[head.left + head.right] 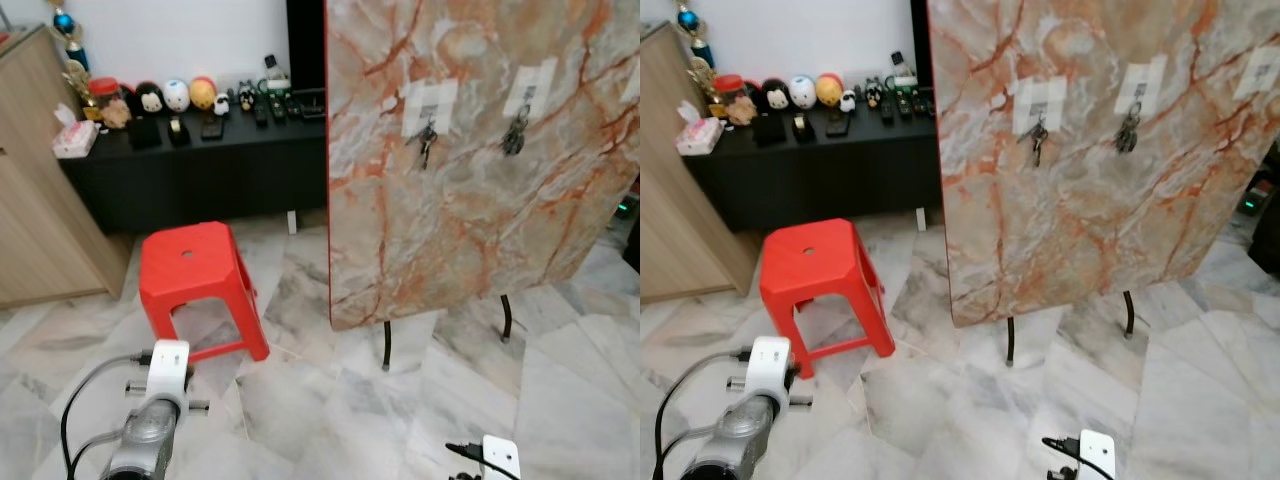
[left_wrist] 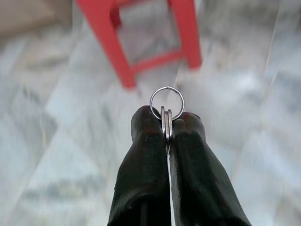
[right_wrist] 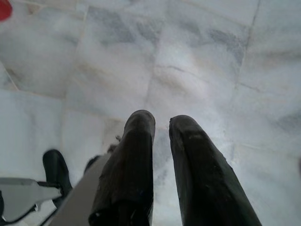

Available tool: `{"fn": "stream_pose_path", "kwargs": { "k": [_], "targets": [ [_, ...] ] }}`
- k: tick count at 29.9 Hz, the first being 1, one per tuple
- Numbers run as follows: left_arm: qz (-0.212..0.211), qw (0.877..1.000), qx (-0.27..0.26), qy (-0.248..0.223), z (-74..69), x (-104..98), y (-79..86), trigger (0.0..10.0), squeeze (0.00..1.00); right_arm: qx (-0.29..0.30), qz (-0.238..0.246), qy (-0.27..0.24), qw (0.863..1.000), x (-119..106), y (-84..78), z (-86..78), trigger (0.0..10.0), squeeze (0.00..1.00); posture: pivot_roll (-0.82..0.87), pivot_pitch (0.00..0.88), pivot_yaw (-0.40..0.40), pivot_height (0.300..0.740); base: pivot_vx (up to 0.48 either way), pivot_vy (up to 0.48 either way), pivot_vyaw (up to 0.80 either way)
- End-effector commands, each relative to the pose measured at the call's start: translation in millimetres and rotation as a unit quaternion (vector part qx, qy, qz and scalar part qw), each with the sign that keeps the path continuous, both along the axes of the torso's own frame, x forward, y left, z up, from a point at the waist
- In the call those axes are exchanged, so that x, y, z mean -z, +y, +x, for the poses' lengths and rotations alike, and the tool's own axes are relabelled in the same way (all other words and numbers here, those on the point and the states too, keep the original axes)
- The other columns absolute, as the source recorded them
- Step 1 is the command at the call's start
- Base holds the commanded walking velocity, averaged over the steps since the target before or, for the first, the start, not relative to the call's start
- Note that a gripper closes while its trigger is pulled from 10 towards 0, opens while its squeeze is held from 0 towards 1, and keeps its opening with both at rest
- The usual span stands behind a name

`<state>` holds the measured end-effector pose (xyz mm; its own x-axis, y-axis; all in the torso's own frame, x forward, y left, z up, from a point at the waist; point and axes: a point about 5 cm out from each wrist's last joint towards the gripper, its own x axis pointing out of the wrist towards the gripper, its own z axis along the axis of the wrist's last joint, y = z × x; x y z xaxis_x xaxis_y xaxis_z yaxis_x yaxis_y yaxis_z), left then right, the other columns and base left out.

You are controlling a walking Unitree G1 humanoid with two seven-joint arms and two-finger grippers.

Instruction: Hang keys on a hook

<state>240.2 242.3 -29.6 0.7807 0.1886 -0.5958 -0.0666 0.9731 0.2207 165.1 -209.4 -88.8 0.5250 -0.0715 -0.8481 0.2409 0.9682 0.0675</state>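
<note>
Nearest the head camera, at the lower left, the left arm's silver wrist (image 1: 160, 400) reaches forward over the pale marble floor (image 1: 330, 400), with black cables looping off it. In the left wrist view the left gripper (image 2: 167, 123) is pinched tight on the keys (image 2: 166, 123): the flat metal blades sit clamped between the two black fingertips, and the round key ring (image 2: 167, 101) stands up clear above them. Just beyond that gripper is the red plastic stool (image 1: 196, 268), standing on the floor at the left of the scene. At the lower right edge a white part of the right arm (image 1: 500, 455) shows, and the right gripper (image 3: 161, 123) hangs over bare floor with its fingers a narrow gap apart, holding nothing. Farther off on the right stands a tall marble-patterned board (image 1: 470, 150) with orange veins, raised on thin black legs (image 1: 387, 345). Three white hook pads are stuck near its top; a bunch of keys already hangs from the left hook (image 1: 428, 118), and another bunch from the middle hook (image 1: 520, 108). At the far left a low black cabinet (image 1: 200, 170) carries a row of small round figurines (image 1: 175, 96), beside a light wooden cupboard (image 1: 40, 190).
</note>
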Motion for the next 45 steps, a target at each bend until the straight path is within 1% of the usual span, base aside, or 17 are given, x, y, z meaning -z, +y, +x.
{"fn": "stream_pose_path", "kwargs": {
  "k": [1, 3, 4, 5, 9, 10, 12, 13, 16, 19, 24, 28, 31, 34, 36, 40, 45],
  "targets": [
    [0.001, 1.0, -0.003, 0.013, -5.6, 5, -1.2, 10.0, 0.0, 0.006, -0.001, 0.001, 1.0, 0, -4.8, -1.6, 10.0, 0.0, 0.05, 0.0, 0.008, 0.715, 0.0, 0.0, 0.0],
    [-0.01, 0.999, -0.022, 0.033, -17.5, 15, -0.4, 10.0, 0.0, 0.007, -0.002, 0.004, 1.0, 0, -8.2, -4.2, 10.0, 0.0, 0.06, 0.0, 0.012, 0.715, 0.0, 0.0, 0.0],
    [-0.01, 0.999, -0.022, 0.033, -17.5, 15, -0.4, 10.0, 0.0, 0.007, -0.002, 0.004, 1.0, 0, -8.2, -4.2, 10.0, 0.0, 0.06, 0.0, 0.012, 0.715, 0.0, 0.0, 0.0],
    [-0.018, 0.998, -0.037, 0.047, -26.2, 21, 0.6, 10.0, 0.0, 0.004, -0.004, 0.01, 1.0, 1, -10.6, -7.7, 10.0, 0.0, 0.06, 0.0, 0.014, 0.715, 0.0, 0.0, 0.0],
    [-0.033, 0.994, -0.062, 0.082, -47.5, 36, -1.4, 10.0, 0.0, -0.007, -0.015, 0.024, 1.0, 4, -17.4, -17.5, 10.0, 0.0, 0.06, 0.0, 0.002, 0.715, 0.0, 0.0, 0.0],
    [-0.033, 0.994, -0.062, 0.082, -47.5, 36, -1.4, 10.0, 0.0, -0.007, -0.015, 0.024, 1.0, 4, -17.4, -17.5, 10.0, 0.0, 0.06, 0.0, 0.002, 0.715, 0.0, 0.0, 0.0],
    [-0.042, 0.992, -0.072, 0.095, -56.0, 41, -3.2, 10.0, 0.0, -0.007, -0.02, 0.03, 0.999, 4, -21.2, -21.2, 10.0, 0.0, 0.06, 0.0, -0.005, 0.715, 0.0, 0.0, 0.0],
    [-0.056, 0.988, -0.087, 0.114, -68.7, 49, -6.6, 10.0, 0.0, -0.008, -0.027, 0.04, 0.999, 5, -26.6, -26.6, 10.0, 0.0, 0.05, 0.0, -0.008, 0.715, 0.0, 0.0, 0.0],
    [-0.068, 0.983, -0.099, 0.138, -83.6, 58, -14.5, 10.0, 0.0, -0.007, -0.038, 0.049, 0.998, 5, -35.7, -32.5, 10.0, 0.0, 0.03, 0.0, -0.008, 0.715, 0.0, 0.0, 0.0],
    [-0.076, 0.98, -0.105, 0.153, -92.0, 62, -17.1, 10.0, 0.0, -0.022, -0.044, 0.048, 0.998, 4, -36.5, -31.8, 10.0, 0.0, 0.02, 0.0, -0.004, 0.715, 0.0, 0.0, 0.0],
    [-0.077, 0.979, -0.101, 0.162, -96.7, 64, -15.6, 10.0, 0.0, -0.061, -0.054, 0.059, 0.995, 6, -33.5, -33.4, 10.0, 0.0, 0.02, 0.0, -0.013, 0.715, 0.0, 0.0, 0.0],
    [-0.083, 0.973, -0.131, 0.172, -109.9, 66, -3.9, 10.0, 0.0, -0.073, -0.043, 0.054, 0.995, 6, -29.9, -33.7, 10.0, 0.0, 0.04, 0.0, -0.029, 0.715, 0.0, -0.141, 0.0],
    [-0.079, 0.971, -0.133, 0.182, -118.6, 67, 1.5, 10.0, 0.0, -0.083, -0.053, 0.057, 0.993, 7, -29.9, -34.6, 10.0, 0.0, 0.04, 0.0, -0.034, 0.715, 0.0, -0.291, 0.4],
    [-0.074, 0.968, -0.144, 0.194, -131.4, 68, 12.8, 10.0, 0.0, -0.08, -0.042, 0.06, 0.994, 9, -23.2, -36.2, 10.0, 0.0, 0.05, 0.0, -0.03, 0.715, 0.0, -0.304, 0.53],
    [-0.073, 0.967, -0.145, 0.195, -133.5, 68, 15.1, 10.0, 0.0, -0.077, -0.038, 0.062, 0.994, 9, -21.2, -36.5, 10.0, 0.0, 0.05, 0.0, -0.03, 0.715, 0.0, -0.304, 0.0],
    [-0.066, 0.965, -0.155, 0.202, -143.5, 65, 31.0, 10.0, 0.0, -0.09, -0.029, 0.062, 0.994, 11, -12.9, -35.6, 10.0, 0.0, 0.04, 0.0, -0.014, 0.715, 0.0, -0.316, 0.0],
    [-0.066, 0.964, -0.158, 0.202, -143.8, 64, 34.5, 10.0, 0.0, -0.089, -0.025, 0.065, 0.994, 12, -10.1, -36.9, 10.0, 0.0, 0.04, 0.0, -0.01, 0.715, 0.0, -0.341, 0.0]
  ]
}}
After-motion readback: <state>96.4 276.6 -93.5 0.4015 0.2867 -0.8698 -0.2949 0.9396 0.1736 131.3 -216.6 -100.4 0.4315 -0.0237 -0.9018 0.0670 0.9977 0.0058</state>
